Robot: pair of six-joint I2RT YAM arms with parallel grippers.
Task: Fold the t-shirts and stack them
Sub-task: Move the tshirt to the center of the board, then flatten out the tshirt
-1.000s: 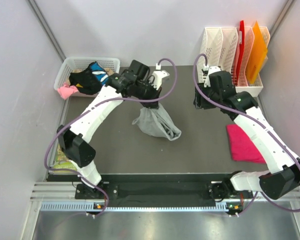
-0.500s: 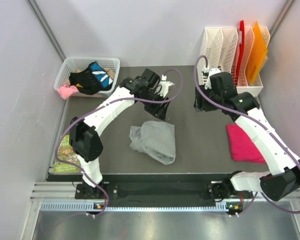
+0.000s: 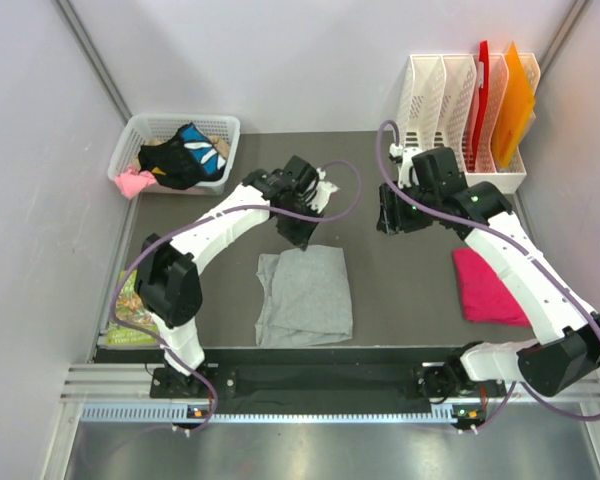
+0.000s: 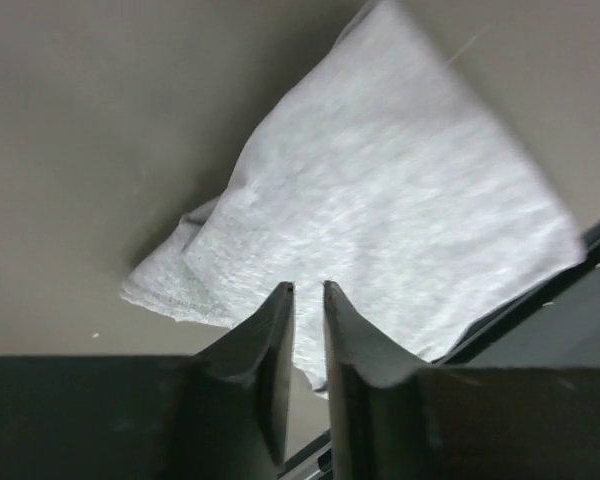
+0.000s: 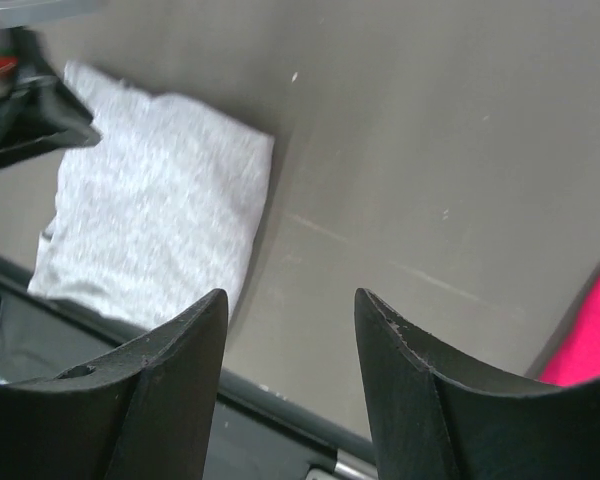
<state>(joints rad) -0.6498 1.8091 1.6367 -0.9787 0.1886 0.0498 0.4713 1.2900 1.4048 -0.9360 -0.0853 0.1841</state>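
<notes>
Grey t-shirt (image 3: 305,297) lies flat as a rough rectangle in the near middle of the table (image 3: 400,300) in the top view, its near hem close to the table's front edge. The left gripper (image 3: 298,230) sits just past the shirt's far edge. The right gripper (image 3: 390,215) hangs over bare table farther back and to the right, apart from both garments. The pink t-shirt (image 3: 490,288) lies folded near the right side, well apart from the grey one, with open dark surface between them. A basket (image 3: 145,122) of clothes stands at the far left corner and a file rack (image 3: 450,95) at the far right.

In the left wrist view, the two fingers (image 4: 270,350) stand almost together with only a slim gap and nothing held. The grey cloth spreads beyond them, one corner rumpled, its other side reaching the table's front edge.

In the right wrist view, the fingers (image 5: 170,380) are spread wide and empty over bare table. The grey shirt lies off to the left and a corner of pink shows at the lower right.
</notes>
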